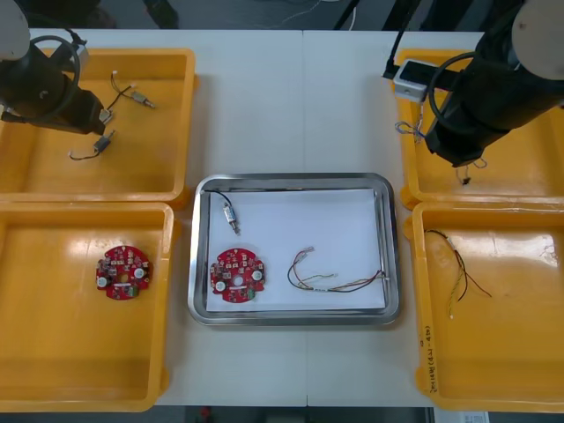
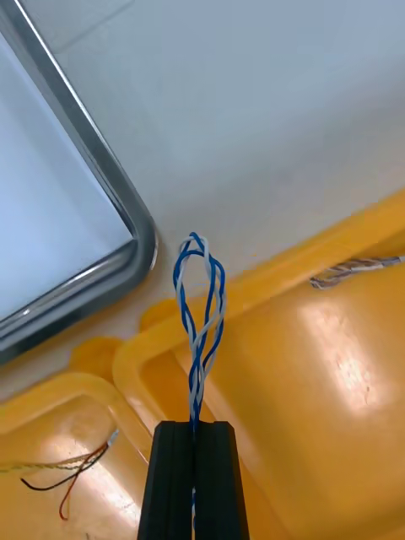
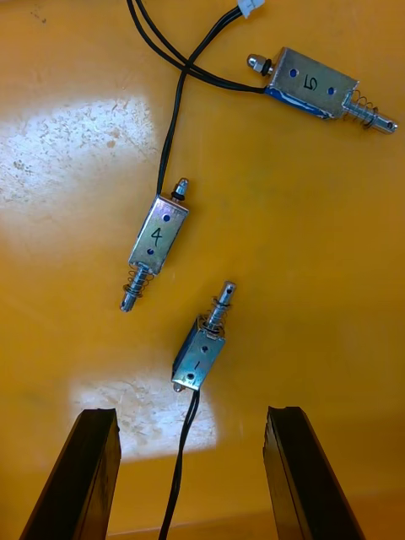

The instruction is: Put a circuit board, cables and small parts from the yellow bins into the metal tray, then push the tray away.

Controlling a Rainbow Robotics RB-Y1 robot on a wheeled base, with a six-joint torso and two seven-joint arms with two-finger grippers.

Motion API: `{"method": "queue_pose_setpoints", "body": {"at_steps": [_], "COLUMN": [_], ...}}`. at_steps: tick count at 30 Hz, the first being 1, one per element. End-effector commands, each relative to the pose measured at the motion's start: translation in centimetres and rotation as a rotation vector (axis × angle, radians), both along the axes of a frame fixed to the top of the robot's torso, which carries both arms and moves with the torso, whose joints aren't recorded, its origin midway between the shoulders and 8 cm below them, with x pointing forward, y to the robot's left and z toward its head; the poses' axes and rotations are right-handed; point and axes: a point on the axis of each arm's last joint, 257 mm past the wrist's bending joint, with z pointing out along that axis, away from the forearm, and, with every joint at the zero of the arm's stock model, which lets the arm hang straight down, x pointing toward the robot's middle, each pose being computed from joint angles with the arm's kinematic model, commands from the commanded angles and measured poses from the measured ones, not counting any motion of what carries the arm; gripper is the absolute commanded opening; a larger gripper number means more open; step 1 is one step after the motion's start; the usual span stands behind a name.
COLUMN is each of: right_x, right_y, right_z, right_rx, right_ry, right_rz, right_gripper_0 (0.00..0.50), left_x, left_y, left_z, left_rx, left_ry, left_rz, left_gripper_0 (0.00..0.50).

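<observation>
While left pincer (image 3: 190, 412) gapes over small metal parts (image 3: 159, 237), right pincer (image 2: 193, 427) pinches twisted cable (image 2: 201, 342).

A light table (image 1: 264, 106), seen from steeply above, carried five things. At its left side sat the far left yellow bin (image 1: 53, 167) and, in front of it, the near left yellow bin (image 1: 53, 352), their rims just beside each other. At its right side sat the far right yellow bin (image 1: 529, 181) and the near right yellow bin (image 1: 520, 352), paired the same way. Between the two pairs, just beside their inner rims, lay a metal tray (image 1: 199, 256), white inside. Bare tabletop stretched beyond the tray.
</observation>
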Motion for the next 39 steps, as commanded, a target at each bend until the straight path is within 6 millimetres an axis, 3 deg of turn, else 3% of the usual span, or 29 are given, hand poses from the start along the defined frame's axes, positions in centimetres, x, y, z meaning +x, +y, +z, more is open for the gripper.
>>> {"method": "queue_pose_setpoints", "body": {"at_steps": [1,11,18,27,36,38,39], "right_x": [0.0,0.0,0.4,-0.6,-0.9,-0.8,-0.8], "right_y": [4.3,10.1,13.5,15.0,16.2,16.5,16.6], "right_z": [0.4,-0.6,-2.9,-6.4,-9.9,-10.5,-11.0], "right_rx": [-0.088,-0.226,-0.244,-0.296,-0.248,-0.226,-0.213], "right_ry": [-0.046,-0.102,-0.125,-0.079,-0.064,-0.077,-0.082], "right_rz": [0.174,0.303,0.377,0.452,0.494,0.497,0.497], "right_gripper_0": [0.0,0.0,0.0,0.0,0.0,0.0,0.0], "left_x": [2.1,2.8,3.1,3.6,3.5,3.5,3.5], "left_y": [-1.4,-1.2,-1.7,-1.9,-2.0,-2.0,-2.0], "left_z": [2.2,-0.2,-1.3,-2.8,-2.9,-2.9,-2.9], "left_rx": [0.092,0.09,0.098,0.09,0.084,0.084,0.082], "left_ry": [-0.065,-0.063,-0.068,-0.072,-0.07,-0.071,-0.071], "left_rz": [-0.122,-0.109,-0.116,-0.111,-0.11,-0.11,-0.11], "left_gripper_0": [0.5,0.5,0.5,0.5,0.5,0.296,0.126]}}
